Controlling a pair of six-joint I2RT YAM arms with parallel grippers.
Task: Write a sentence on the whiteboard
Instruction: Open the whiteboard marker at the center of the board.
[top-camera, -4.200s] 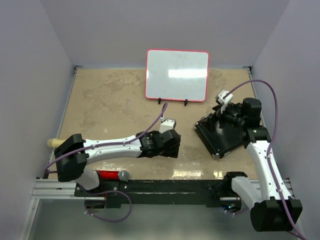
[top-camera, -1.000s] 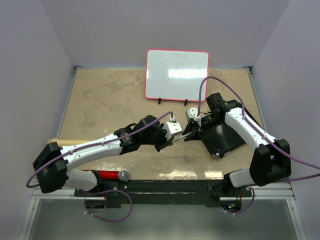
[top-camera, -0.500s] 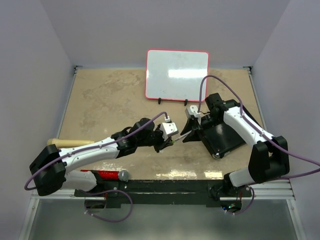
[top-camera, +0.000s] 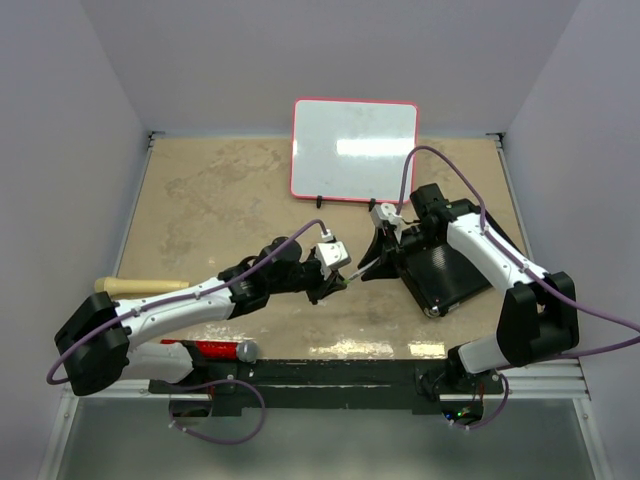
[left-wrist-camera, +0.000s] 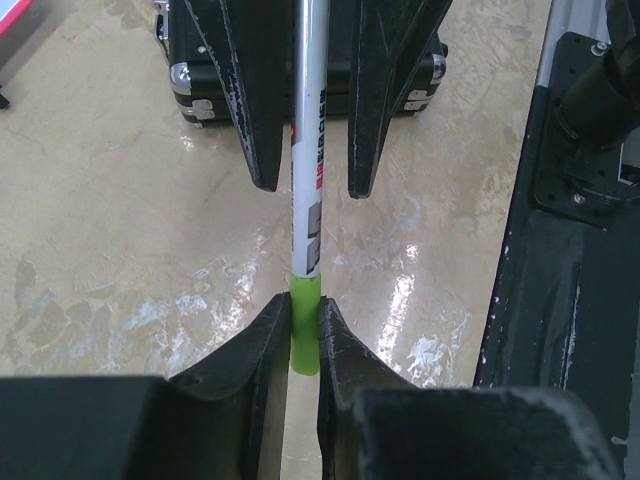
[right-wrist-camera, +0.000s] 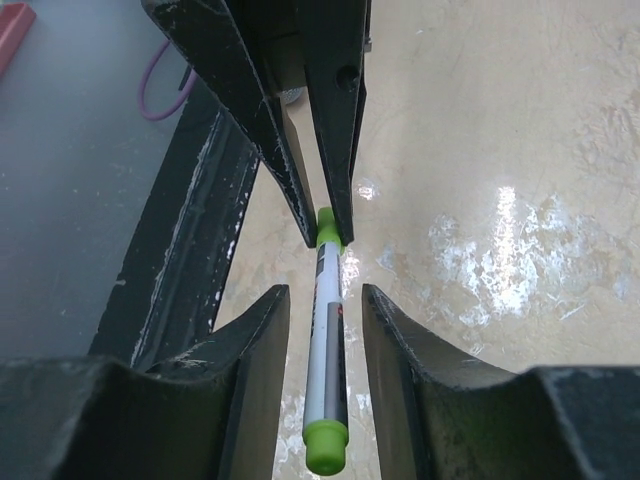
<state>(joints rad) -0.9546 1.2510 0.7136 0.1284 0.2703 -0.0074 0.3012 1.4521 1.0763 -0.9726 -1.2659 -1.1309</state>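
Observation:
The whiteboard (top-camera: 355, 150) stands upright on black feet at the back of the table, its red-rimmed white face blank. A white marker (top-camera: 364, 266) with green ends (left-wrist-camera: 306, 200) hangs level above the table between the two arms. My left gripper (top-camera: 340, 281) is shut on its green end (left-wrist-camera: 304, 330). My right gripper (top-camera: 377, 262) faces it from the other side, open, with its fingers (right-wrist-camera: 258, 350) straddling the marker barrel (right-wrist-camera: 327, 340) and a gap on each side. The marker's other green end points toward the right wrist camera.
A black rectangular case (top-camera: 452, 266) lies under the right arm at the table's right side. A wooden handle (top-camera: 140, 286) and a red cylinder (top-camera: 213, 350) lie near the left arm's base. The black base rail (top-camera: 330, 380) runs along the near edge.
Both grippers are now closer together with the marker between them. The left gripper keeps its hold on the green end; the right jaws remain apart around the barrel.

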